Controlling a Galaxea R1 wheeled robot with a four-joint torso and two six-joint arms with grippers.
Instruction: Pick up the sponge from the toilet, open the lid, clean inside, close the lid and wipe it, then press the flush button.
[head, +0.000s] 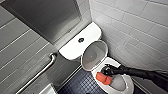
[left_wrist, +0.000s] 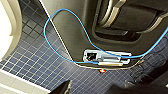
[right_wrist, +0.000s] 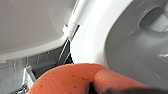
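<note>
My right gripper (head: 106, 73) clamps the sponge (head: 103, 78) over the toilet (head: 130, 87) bowl; the raised lid (head: 93, 55) stands just behind, the grab bar (head: 48, 64) well apart.

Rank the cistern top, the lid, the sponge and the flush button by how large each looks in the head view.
1. cistern top, largest
2. lid, raised, not far behind the cistern top
3. sponge, much smaller
4. flush button, clearly smallest
</note>
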